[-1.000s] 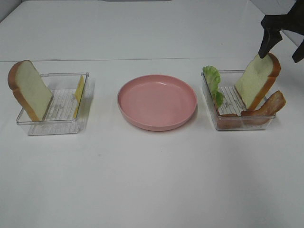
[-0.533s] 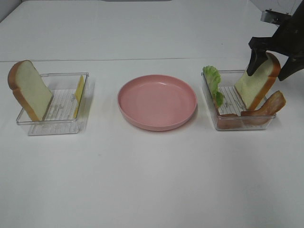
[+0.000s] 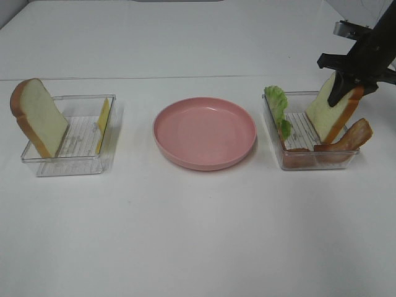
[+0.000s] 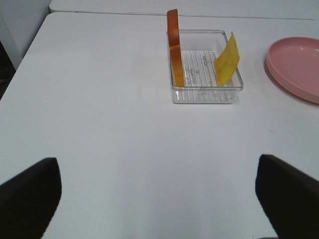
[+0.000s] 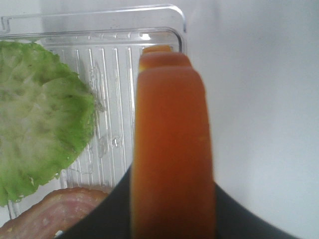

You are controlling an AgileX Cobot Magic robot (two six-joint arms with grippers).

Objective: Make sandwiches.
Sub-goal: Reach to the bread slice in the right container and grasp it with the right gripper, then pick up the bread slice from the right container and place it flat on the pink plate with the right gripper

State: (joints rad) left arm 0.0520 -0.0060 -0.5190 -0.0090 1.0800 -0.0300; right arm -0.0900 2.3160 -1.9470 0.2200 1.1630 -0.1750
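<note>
A bread slice [image 3: 331,111] with an orange-brown crust stands upright in the right clear tray [image 3: 291,162]. My right gripper [image 3: 348,86] is shut on its top edge. In the right wrist view the crust [image 5: 172,149] fills the gap between the dark fingers [image 5: 234,221]. A green lettuce leaf [image 3: 277,105] and reddish bacon strips [image 3: 349,137] share that tray. A second bread slice [image 3: 38,117] and a yellow cheese slice [image 3: 103,124] lean in the left tray [image 3: 62,168]. My left gripper [image 4: 159,177] hangs open over bare table, well short of the left tray.
A round pink plate [image 3: 204,133] sits between the two trays with nothing on it. White tabletop runs in front of the trays and plate. The table's far edge lies behind the trays.
My right gripper came down over the right bread slice with its jaws wide, then closed on the slice's top. The left arm and the other food have not moved.
</note>
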